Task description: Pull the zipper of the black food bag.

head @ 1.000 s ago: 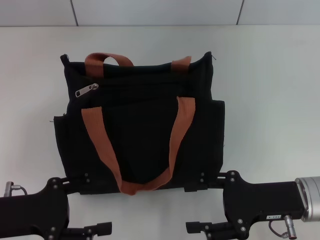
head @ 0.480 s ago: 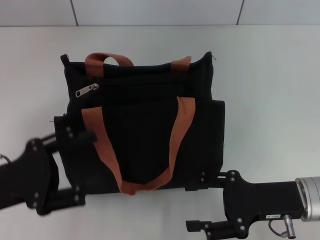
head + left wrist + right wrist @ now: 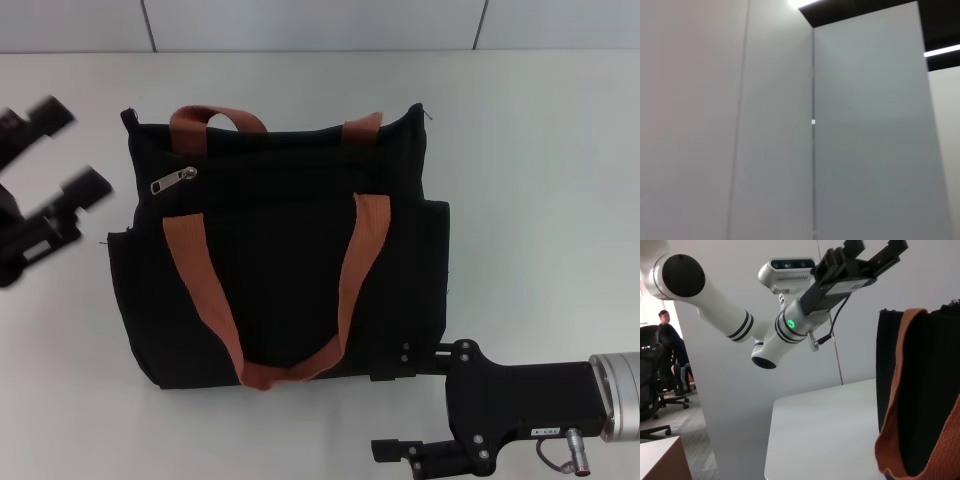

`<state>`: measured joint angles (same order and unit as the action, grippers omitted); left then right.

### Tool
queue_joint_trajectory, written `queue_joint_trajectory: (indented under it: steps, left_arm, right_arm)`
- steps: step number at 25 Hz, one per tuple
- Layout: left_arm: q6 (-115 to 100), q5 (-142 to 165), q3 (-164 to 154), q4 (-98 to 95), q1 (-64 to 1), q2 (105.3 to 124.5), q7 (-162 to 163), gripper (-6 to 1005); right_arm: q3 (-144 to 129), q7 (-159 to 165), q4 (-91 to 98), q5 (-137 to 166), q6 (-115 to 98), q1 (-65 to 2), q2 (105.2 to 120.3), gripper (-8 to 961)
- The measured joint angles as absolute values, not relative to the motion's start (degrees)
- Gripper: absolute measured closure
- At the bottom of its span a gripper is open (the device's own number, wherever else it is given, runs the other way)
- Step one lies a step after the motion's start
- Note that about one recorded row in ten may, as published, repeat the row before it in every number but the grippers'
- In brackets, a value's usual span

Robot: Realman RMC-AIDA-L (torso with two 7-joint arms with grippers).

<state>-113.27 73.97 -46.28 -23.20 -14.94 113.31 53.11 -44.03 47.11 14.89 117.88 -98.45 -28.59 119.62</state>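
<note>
Left tool (image 3: 62,150) (fingers apart) hovers beside boxy fabric black food bag (image 3: 285,300).

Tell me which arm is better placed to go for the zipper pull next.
Left, probably. The zipper sits at the black food bag's upper left, and the left gripper hangs open just beside that edge. The right gripper is low at the bag's near right corner.

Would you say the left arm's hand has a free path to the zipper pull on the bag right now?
Probably yes. The left hand hangs open beside the black food bag, and the zipper lies exposed near that side, with neither strap over it.
</note>
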Motion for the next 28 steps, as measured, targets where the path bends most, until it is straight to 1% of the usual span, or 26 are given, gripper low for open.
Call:
queue_joint_trajectory:
  steps: [3,4,5,9,12,14,18,20,21,23,28]
  left_arm:
    - [-108.1,74.2,-45.1,-23.2,-15.1,111.70,54.2,205]
    - [-103.6,74.3,-45.1,-23.3,-15.0,110.70,54.3,205]
    - [-103.6,74.3,-45.1,-23.3,-15.0,110.70,54.3,207]
    - [-96.0,80.6,-45.0,-24.2,-14.9,109.41,53.5,218]
    - [-95.7,84.4,-45.0,-25.0,-15.2,109.35,53.5,225]
    - [-96.5,89.7,-45.2,-26.6,-15.7,109.86,53.6,230]
    - [-96.5,90.7,-45.3,-26.8,-16.0,110.03,53.6,240]
    - [-94.8,94.4,-45.2,-26.9,-17.6,110.73,53.7,245]
    - [-94.8,94.4,-45.2,-26.9,-17.6,110.73,53.7,247]
    - [-90.6,94.8,-44.9,-27.6,-18.6,111.96,53.1,252]
    - [-90.5,94.9,-44.9,-27.7,-18.9,112.03,52.2,265]
  right_arm:
    - [-44.0,47.1,15.0,117.9,-98.6,-28.6,119.58,213]
    - [-44.0,47.1,15.0,117.9,-98.6,-28.6,119.53,213]
    - [-44.0,47.1,15.0,117.9,-98.6,-28.6,119.53,213]
    - [-44.0,47.1,15.2,117.9,-98.7,-28.6,119.52,213]
    - [-43.9,47.1,15.2,117.9,-98.7,-28.7,119.53,213]
    - [-43.8,47.1,15.2,117.9,-98.7,-28.7,119.53,213]
    - [-43.5,47.1,15.2,117.9,-98.8,-28.7,119.53,212]
    - [-43.5,47.1,15.2,117.9,-98.9,-28.6,119.53,212]
    - [-43.5,47.1,15.2,117.9,-98.9,-28.6,119.53,212]
    - [-43.5,47.1,15.2,117.9,-98.9,-28.7,119.53,212]
    - [-43.5,47.1,15.0,117.9,-98.9,-28.6,119.53,213]
